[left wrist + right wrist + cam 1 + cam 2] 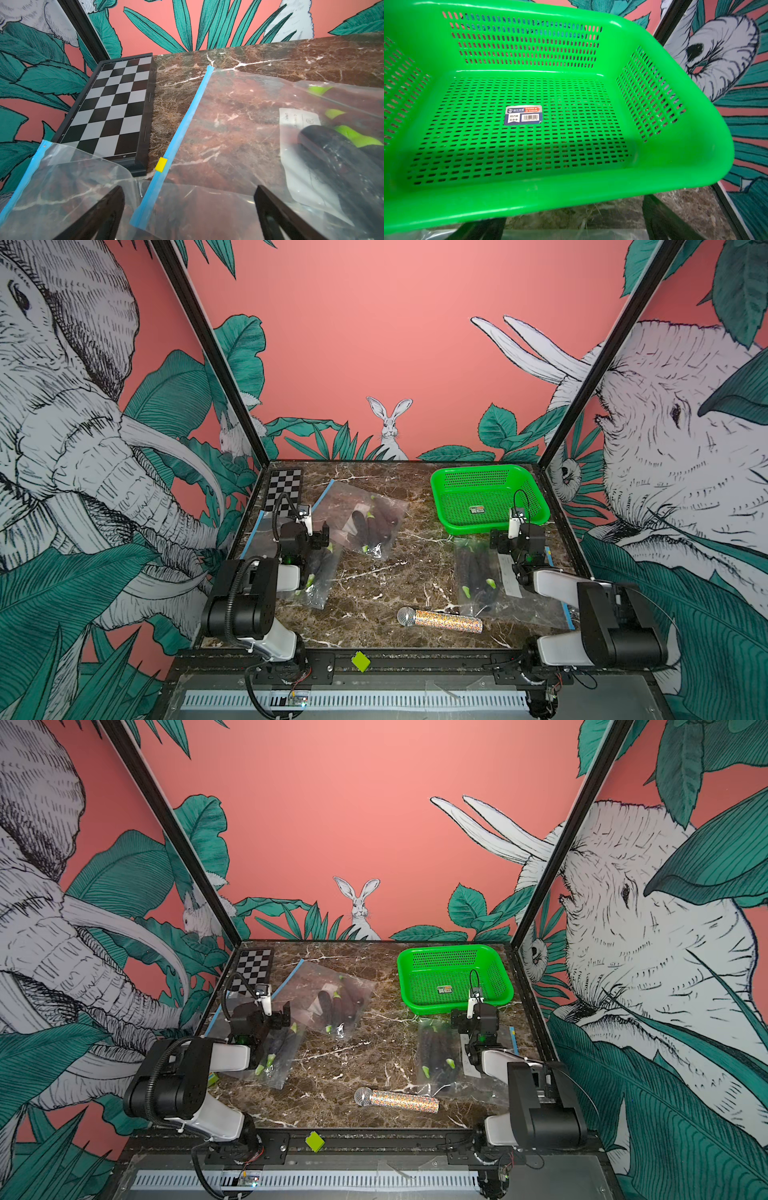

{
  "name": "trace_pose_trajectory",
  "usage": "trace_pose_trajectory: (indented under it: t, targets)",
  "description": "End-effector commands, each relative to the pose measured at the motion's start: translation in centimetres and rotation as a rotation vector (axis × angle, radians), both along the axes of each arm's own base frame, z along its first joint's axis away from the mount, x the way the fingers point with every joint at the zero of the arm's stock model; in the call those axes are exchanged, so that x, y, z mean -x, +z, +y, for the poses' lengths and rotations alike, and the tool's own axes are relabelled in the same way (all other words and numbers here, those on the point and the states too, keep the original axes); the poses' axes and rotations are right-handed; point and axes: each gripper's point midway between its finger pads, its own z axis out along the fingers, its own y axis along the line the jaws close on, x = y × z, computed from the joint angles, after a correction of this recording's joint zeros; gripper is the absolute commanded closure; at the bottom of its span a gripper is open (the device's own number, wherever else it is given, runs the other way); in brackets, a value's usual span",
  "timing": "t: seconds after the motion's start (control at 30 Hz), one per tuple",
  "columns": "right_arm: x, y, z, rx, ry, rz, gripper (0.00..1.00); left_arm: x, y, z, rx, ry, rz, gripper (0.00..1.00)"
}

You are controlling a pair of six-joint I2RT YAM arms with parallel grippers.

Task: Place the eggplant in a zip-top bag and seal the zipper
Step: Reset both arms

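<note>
Three clear zip-top bags lie on the marble table, each with dark purple eggplants inside. One bag (361, 518) is at the back middle, with its eggplants (336, 158) and its blue zipper (182, 124) carrying a yellow slider (161, 164). A second bag (320, 576) lies under my left arm. The third bag (482, 576) lies under my right arm. My left gripper (189, 189) hangs open over overlapping bag plastic, holding nothing. My right gripper (574, 214) stands open at the third bag's far edge, just short of the basket rim.
An empty green basket (536, 506) stands at the back right. A folded chessboard (284, 489) lies at the back left corner. A glittery microphone (440, 620) lies near the front edge. Black frame posts rise at both back corners.
</note>
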Motion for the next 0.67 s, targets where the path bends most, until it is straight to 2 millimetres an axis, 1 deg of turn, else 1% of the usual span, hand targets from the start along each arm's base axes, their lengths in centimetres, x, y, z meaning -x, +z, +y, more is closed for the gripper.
trace_pose_trajectory:
  t: [0.0,0.03,0.07,0.3,0.63]
  targets:
    - [-1.19,0.4,-0.22,0.0,-0.015,-0.094,0.02,-0.14,0.74,-0.19,0.001,-0.008,-0.023,0.01]
    - [-1.44,0.48,-0.42,-0.013,-0.021,-0.105,0.02,-0.14,0.66,-0.17,0.001,-0.007,-0.021,0.01]
    - [-1.27,0.34,-0.52,-0.022,-0.015,-0.086,0.02,-0.16,0.65,-0.17,0.001,-0.007,-0.02,0.01]
    - [-1.43,0.11,0.04,-0.033,0.026,-0.072,0.02,-0.32,0.52,-0.59,-0.005,-0.035,-0.009,0.01]
    - [-1.37,0.11,0.0,-0.031,0.023,-0.068,0.02,-0.32,0.49,-0.6,-0.006,-0.036,-0.008,0.01]
